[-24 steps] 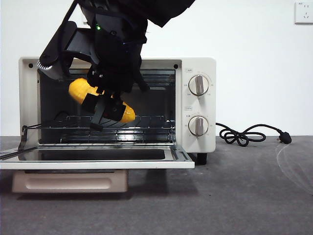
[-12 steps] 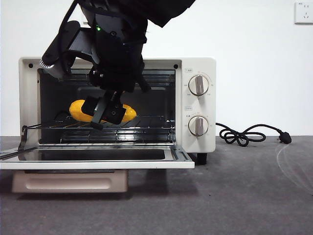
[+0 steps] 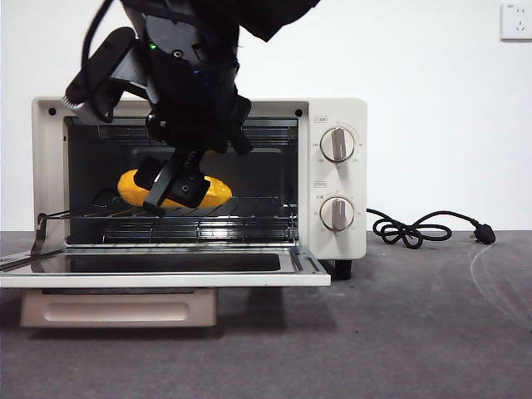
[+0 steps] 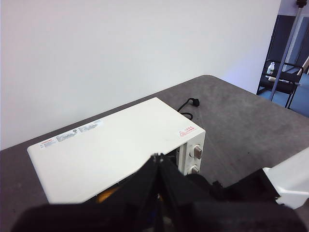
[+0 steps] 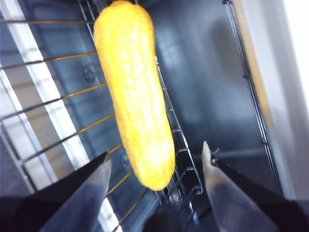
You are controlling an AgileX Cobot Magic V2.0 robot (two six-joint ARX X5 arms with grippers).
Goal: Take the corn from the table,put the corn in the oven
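Observation:
The corn lies flat on the wire rack inside the cream-white oven, whose door hangs open. My right gripper reaches into the oven mouth from above and stands open just in front of the corn. In the right wrist view the corn rests free on the rack bars, with the right gripper spread wide around its near end and not touching it. My left gripper is shut, holds nothing, and hovers high above the oven's top.
The beige handle sits under the lowered door. Two knobs are on the oven's right panel. A black cord curls on the dark grey table to the right. A wall socket is at the upper right.
The corn went from being held tilted in the oven mouth to lying flat on the rack. The right gripper opened, let it go and drew slightly back and left.

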